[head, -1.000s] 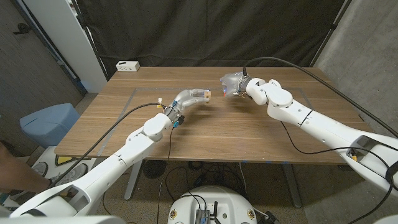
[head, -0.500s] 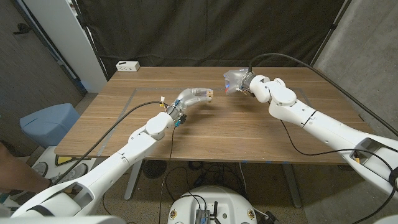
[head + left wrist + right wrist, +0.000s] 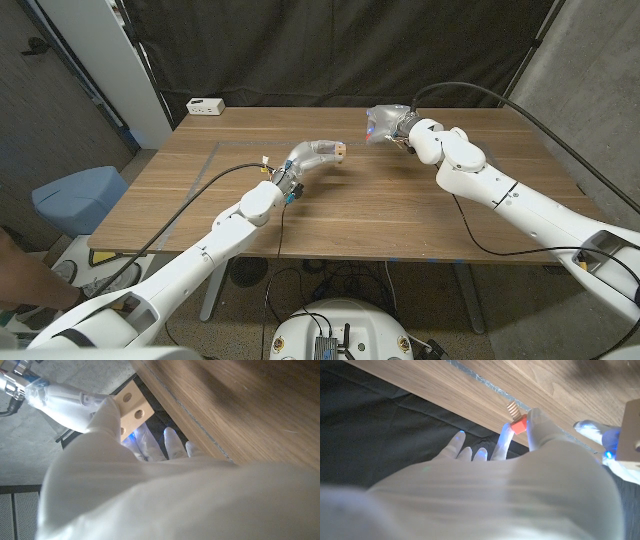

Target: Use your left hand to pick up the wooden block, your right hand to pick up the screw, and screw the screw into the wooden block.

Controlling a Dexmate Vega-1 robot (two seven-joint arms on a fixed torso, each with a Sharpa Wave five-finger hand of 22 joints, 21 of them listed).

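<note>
The left hand [image 3: 312,153] is reaching out above the middle of the table [image 3: 330,215], its fingers closed around the wooden block [image 3: 339,152], which is being held clear of the tabletop with one end sticking out past the fingertips. In the left wrist view the block [image 3: 131,406] is showing two round holes in its pale face, pinched between thumb and fingers [image 3: 171,442]. Farther back, toward the far edge of the table, the right hand [image 3: 385,127] is hovering a little apart from the block. In the right wrist view it is gripping the screw [image 3: 516,419], red head between thumb and fingertip, threaded shank pointing away from the palm. A white power strip [image 3: 206,106] is lying at the far left corner.
</note>
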